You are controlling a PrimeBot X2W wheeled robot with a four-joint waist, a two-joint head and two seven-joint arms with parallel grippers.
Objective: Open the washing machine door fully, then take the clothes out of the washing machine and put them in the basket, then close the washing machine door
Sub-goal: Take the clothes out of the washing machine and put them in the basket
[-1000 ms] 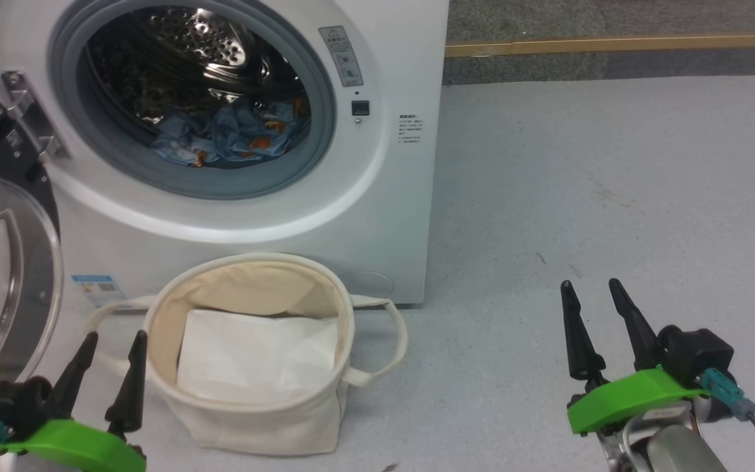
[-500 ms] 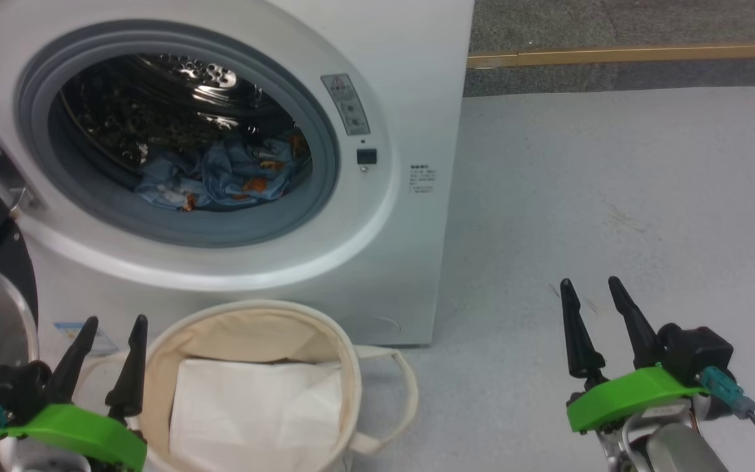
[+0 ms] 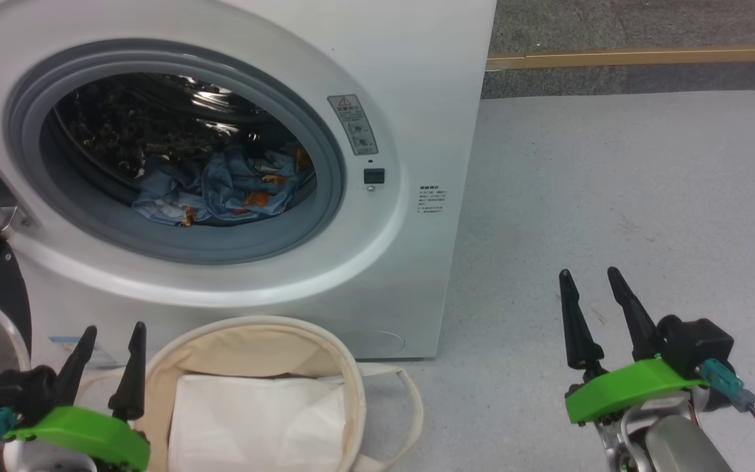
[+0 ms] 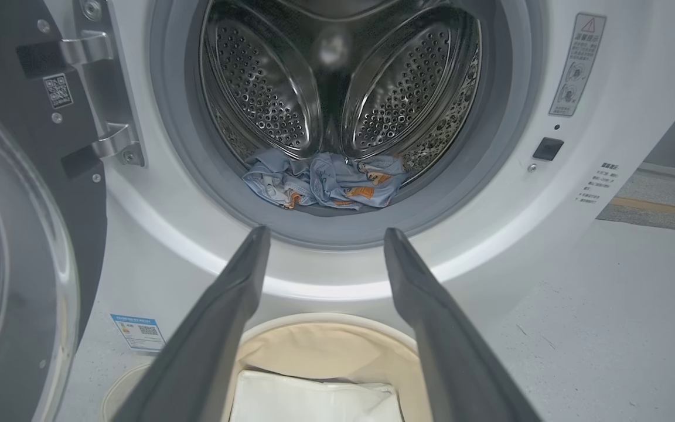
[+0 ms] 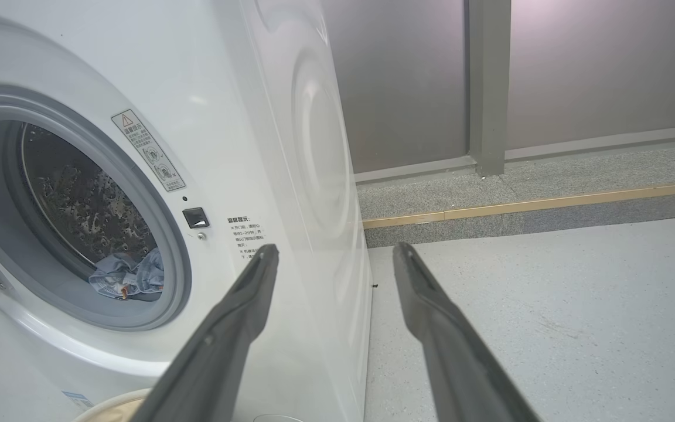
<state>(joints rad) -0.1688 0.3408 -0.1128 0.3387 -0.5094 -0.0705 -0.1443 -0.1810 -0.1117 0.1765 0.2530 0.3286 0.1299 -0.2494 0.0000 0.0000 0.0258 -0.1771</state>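
Two sets of long dark fingers are standing spread wide and gripping nothing. The left fingers (image 3: 132,377) are pointing up at the lower left of the head view, hovering just beside the left rim of the basket (image 3: 253,347). Seen from the left wrist view, they are aiming at the lower edge of the machine's opening. The right fingers (image 3: 574,328) are hanging over bare grey floor (image 3: 613,183), well apart from the machine and off to its right in the head view.

The cream canvas basket is sitting on the floor just in front of the washing machine (image 3: 417,78), below its opening, and is holding a flat white folded sheet (image 3: 253,419). The washing machine door (image 4: 27,234) is hanging open on its metal hinge (image 4: 103,99) at the left of the opening.

Inside the grey rubber ring (image 3: 328,164), the light-blue clothes (image 3: 220,190) with orange prints are lying bunched at the bottom of the perforated steel drum (image 4: 267,88). A warning sticker (image 3: 353,124) is sitting on the white front, right of the opening.
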